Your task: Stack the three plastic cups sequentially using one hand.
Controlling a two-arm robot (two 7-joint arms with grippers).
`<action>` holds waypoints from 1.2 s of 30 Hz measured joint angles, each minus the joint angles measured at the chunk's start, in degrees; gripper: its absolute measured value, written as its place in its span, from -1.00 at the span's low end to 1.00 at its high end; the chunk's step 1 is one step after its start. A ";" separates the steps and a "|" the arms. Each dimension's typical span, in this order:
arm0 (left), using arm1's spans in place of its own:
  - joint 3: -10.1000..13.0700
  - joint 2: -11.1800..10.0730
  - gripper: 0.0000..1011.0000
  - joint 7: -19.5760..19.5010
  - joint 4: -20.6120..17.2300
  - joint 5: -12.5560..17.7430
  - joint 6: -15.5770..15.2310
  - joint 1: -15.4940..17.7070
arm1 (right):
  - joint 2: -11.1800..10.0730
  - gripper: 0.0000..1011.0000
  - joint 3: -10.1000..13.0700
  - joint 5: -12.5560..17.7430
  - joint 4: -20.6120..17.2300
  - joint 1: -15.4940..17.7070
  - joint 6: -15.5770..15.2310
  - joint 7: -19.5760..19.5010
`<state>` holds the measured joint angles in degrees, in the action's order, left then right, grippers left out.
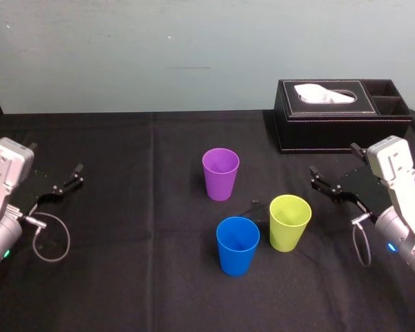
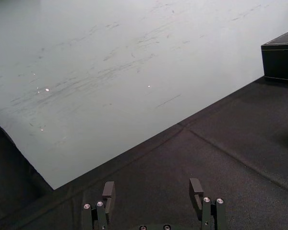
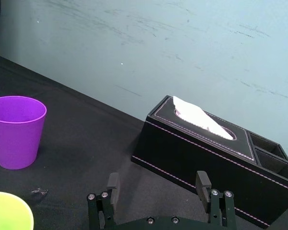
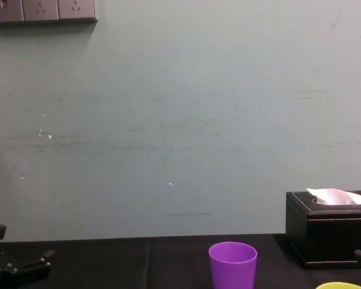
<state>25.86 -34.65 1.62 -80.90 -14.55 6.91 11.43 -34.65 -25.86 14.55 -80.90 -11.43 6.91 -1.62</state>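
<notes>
The left end effector (image 2: 153, 191) and right end effector (image 3: 158, 183) are hovering released, flanking the purple cup (image 1: 220, 173), blue cup (image 1: 237, 245) and yellow-green cup (image 1: 289, 222).

I see a scuffed pale blue-green wall (image 4: 180, 120) behind my black-clothed desk (image 1: 138, 277), with power sockets (image 4: 42, 10) high on its left.

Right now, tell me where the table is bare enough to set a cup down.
Widest bare cloth lies between the left tool and the purple cup. Crowded on the right: blue cup and yellow-green cup stand close, near the right tool and tissue box.
</notes>
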 joint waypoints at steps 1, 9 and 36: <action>0.00 0.00 1.00 0.00 0.00 0.00 0.00 0.00 | 0.00 0.99 0.00 0.00 0.00 0.00 0.00 0.00; 0.00 0.00 1.00 0.00 0.00 0.00 0.00 0.00 | 0.00 0.99 0.00 0.00 0.00 0.00 0.00 0.00; 0.00 0.00 1.00 0.00 0.00 0.00 0.00 0.00 | 0.00 0.99 0.00 0.00 0.00 0.00 0.00 0.00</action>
<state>25.86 -34.64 1.62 -80.90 -14.55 6.91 11.43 -34.65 -25.86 14.55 -80.90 -11.43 6.91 -1.62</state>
